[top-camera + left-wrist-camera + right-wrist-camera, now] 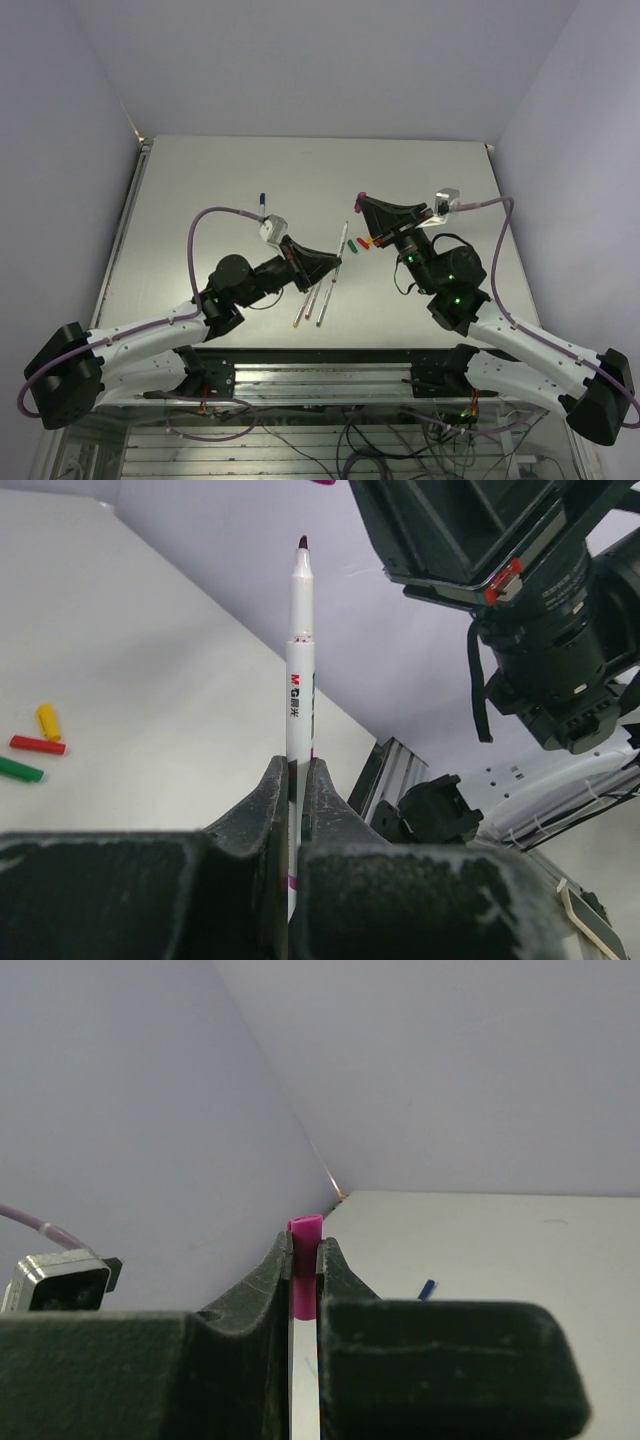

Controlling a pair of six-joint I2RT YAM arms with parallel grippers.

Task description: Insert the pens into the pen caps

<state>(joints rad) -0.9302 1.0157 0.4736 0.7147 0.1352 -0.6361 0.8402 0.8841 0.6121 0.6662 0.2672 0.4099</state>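
My left gripper (336, 262) (297, 770) is shut on a white pen (299, 660), which sticks up from the jaws with its dark magenta tip on top; the pen also shows in the top view (343, 240). My right gripper (363, 200) (304, 1248) is shut on the magenta cap (305, 1232), open end outward, held in the air a little beyond and right of the pen's tip. The green cap (351, 243), red cap (363, 241) and yellow cap (378, 240) lie on the table between the grippers. Three more pens (311, 300) lie below my left gripper.
A pen with a blue end (262, 205) lies alone at the back left of the grey table (200, 180). In the left wrist view the right arm's black wrist (540, 610) fills the upper right. Purple cables loop off both arms.
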